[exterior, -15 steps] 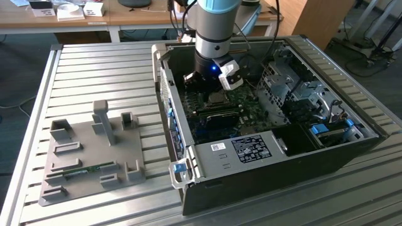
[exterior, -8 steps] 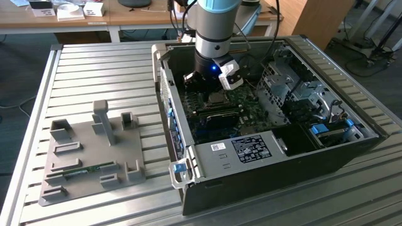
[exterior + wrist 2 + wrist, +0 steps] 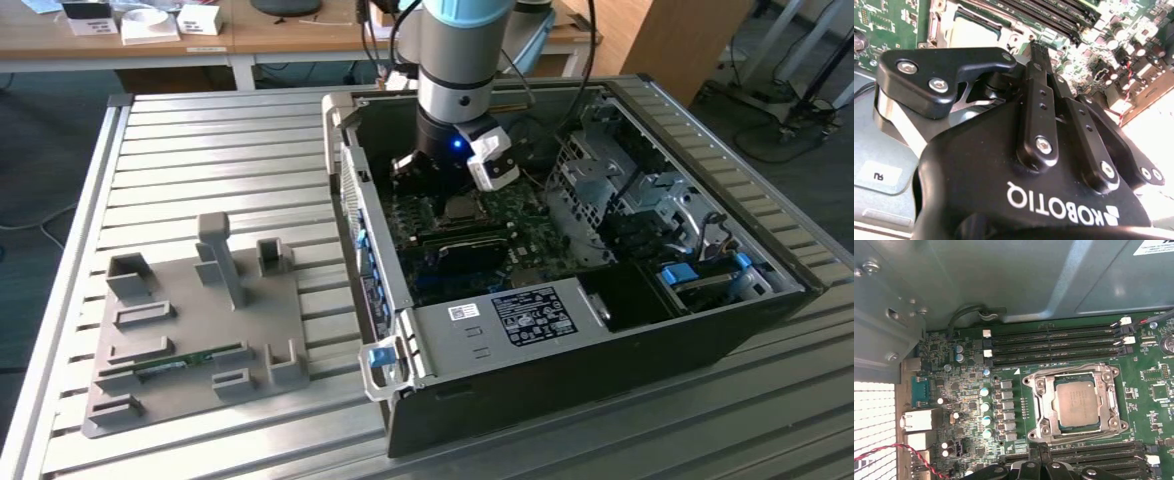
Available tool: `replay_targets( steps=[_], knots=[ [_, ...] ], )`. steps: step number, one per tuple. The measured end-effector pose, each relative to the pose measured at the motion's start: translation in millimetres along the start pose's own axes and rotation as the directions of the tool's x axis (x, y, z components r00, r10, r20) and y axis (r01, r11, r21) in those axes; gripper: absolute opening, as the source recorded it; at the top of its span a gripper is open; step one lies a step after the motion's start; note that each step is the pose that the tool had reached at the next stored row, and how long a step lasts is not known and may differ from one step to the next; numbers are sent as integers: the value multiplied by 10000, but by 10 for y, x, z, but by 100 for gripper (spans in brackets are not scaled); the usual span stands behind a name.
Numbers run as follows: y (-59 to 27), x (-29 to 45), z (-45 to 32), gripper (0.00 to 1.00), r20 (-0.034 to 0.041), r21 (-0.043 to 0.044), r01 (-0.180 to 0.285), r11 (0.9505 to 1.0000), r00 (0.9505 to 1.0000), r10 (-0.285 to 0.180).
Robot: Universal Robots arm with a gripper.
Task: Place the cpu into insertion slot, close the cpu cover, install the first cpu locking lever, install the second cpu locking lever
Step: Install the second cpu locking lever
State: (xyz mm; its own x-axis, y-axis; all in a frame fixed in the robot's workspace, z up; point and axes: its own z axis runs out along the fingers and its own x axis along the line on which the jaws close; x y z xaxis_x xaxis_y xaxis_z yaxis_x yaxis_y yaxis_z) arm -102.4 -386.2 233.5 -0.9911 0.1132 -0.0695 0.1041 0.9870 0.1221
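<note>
Slatted bench (image 3: 200, 150) carries the open case; your pincer (image 3: 1043, 449), pressed together and empty, hovers at the insertion slot's (image 3: 1037, 405) nine o'clock. With the cpu (image 3: 1078, 402) seated, a skewed descent could, I judge, scrape the cpu cover (image 3: 1114, 397).

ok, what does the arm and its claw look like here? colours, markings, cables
In the exterior view the arm is a silver-grey tube with a light blue joint cap, ending in a black wrist section with a small blue light. A white and black camera module sits on its side. In the second wrist view the claw is matte black, with linked bars, silver screw heads and white lettering on its body.
</note>
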Motion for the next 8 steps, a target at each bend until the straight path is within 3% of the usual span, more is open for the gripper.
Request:
replay_targets(
  steps=[8],
  knots=[
    [39,-147,17,11,1,-1,0,10000,10000,0]
  ],
)
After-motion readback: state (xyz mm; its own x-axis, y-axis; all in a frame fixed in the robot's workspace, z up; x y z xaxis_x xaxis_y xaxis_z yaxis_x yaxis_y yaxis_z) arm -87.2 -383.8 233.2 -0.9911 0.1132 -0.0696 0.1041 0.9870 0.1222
